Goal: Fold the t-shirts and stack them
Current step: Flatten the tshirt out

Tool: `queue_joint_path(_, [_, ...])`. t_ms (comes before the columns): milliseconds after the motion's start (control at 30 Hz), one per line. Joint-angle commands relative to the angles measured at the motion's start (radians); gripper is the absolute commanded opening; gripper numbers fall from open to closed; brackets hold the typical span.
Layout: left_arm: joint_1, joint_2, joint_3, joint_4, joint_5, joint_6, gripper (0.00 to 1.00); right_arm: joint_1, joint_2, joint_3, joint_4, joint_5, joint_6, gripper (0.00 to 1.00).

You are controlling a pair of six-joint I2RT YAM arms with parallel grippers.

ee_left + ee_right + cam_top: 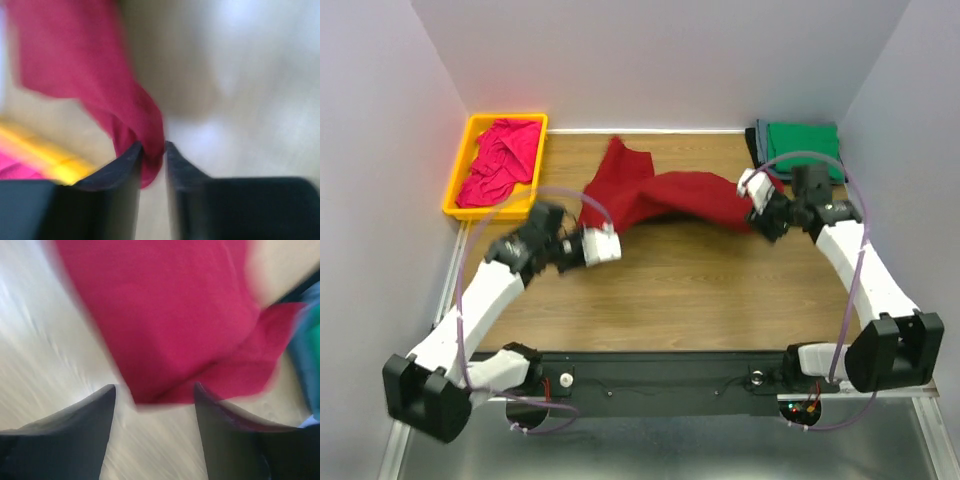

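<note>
The large dark red t-shirt (660,195) is stretched and rumpled, partly in the air, over the back middle of the table between my two grippers. My left gripper (612,240) is at its left end. In the left wrist view a hanging tip of the red t-shirt (100,60) sits between the left gripper's (154,146) narrowly parted jaws, with a gap showing beside it. My right gripper (754,205) is at the shirt's right end. In the right wrist view the right gripper (155,387) stands wide open, the red t-shirt's (170,315) edge just ahead of its fingertips.
A yellow bin (460,170) at the back left holds the magenta-pink t-shirt (500,160). A folded green t-shirt (802,135) lies on darker ones at the back right corner. White walls close in the back and both sides.
</note>
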Motion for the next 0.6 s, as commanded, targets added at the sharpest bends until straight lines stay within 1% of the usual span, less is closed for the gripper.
queue_joint_path(0, [-0.093, -0.099, -0.299, -0.035, -0.109, 0.034, 0.61, -0.002, 0.020, -0.178, -0.024, 0.138, -0.118, 0.77])
queue_joint_path(33, [-0.091, -0.119, -0.323, 0.001, -0.126, 0.018, 0.65, -0.002, 0.018, -0.175, -0.032, 0.138, -0.103, 0.77])
queue_joint_path(133, [-0.088, -0.157, -0.331, 0.011, -0.145, -0.014, 0.68, -0.004, 0.046, -0.108, -0.058, 0.098, -0.031, 0.79])
queue_joint_path(167, [-0.085, -0.157, -0.306, 0.008, -0.139, -0.025, 0.68, -0.004, 0.067, -0.084, -0.061, 0.077, 0.007, 0.79])
queue_joint_path(233, [-0.076, -0.144, -0.279, 0.018, -0.124, -0.046, 0.68, -0.002, 0.162, 0.007, -0.066, 0.063, 0.051, 0.78])
queue_joint_path(267, [-0.051, -0.115, -0.247, 0.026, -0.108, -0.064, 0.68, -0.004, 0.226, 0.041, -0.070, 0.062, 0.095, 0.77])
queue_joint_path(333, [-0.015, -0.069, -0.207, 0.047, -0.085, -0.087, 0.68, -0.007, 0.286, 0.105, -0.070, 0.068, 0.127, 0.74])
queue_joint_path(367, [0.043, -0.009, -0.152, 0.051, -0.043, -0.100, 0.68, -0.014, 0.306, 0.117, -0.070, 0.072, 0.147, 0.73])
queue_joint_path(433, [0.093, 0.060, -0.090, 0.069, -0.018, -0.132, 0.66, -0.028, 0.368, 0.150, -0.067, 0.081, 0.160, 0.72])
queue_joint_path(467, [0.128, 0.138, -0.023, 0.080, 0.005, -0.147, 0.65, -0.039, 0.391, 0.159, -0.067, 0.078, 0.172, 0.71])
queue_joint_path(567, [0.162, 0.258, 0.088, 0.124, 0.028, -0.229, 0.64, -0.051, 0.460, 0.196, -0.072, 0.085, 0.196, 0.66])
